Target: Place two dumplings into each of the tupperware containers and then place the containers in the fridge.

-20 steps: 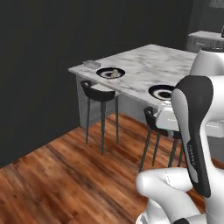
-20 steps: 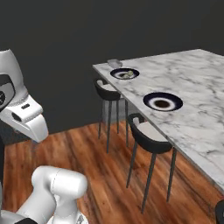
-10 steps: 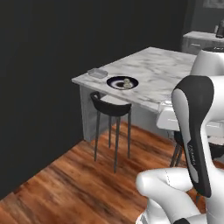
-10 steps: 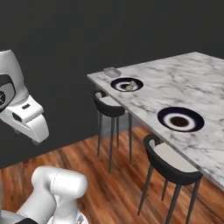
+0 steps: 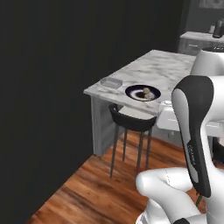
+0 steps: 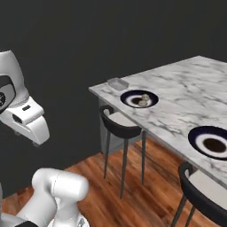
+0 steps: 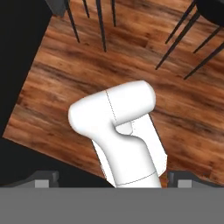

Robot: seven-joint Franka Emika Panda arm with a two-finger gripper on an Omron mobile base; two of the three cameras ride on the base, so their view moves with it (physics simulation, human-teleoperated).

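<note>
Two pale dumplings (image 5: 147, 93) (image 6: 143, 101) lie on a round dark blue plate (image 5: 133, 92) (image 6: 129, 98) near the corner of the marble island. A small grey tupperware container (image 5: 110, 82) (image 6: 118, 83) sits empty at that corner, just beyond the plate. My gripper (image 7: 113, 179) is far from the island, pointing down at the wooden floor. It is open, with its dark fingertips (image 7: 43, 179) wide apart and nothing held. The fridge is out of view.
A second dark blue plate (image 6: 199, 138) with a brown sauce blob sits further along the island (image 6: 186, 102). Black stools (image 5: 131, 121) (image 6: 116, 125) stand under the island's edge, and their legs (image 7: 103, 26) show over the floor. A dark wall runs on the left.
The whole picture has shifted, so the base has moved: the island corner with the plate and container now looks larger and nearer. The gripper stays open.
</note>
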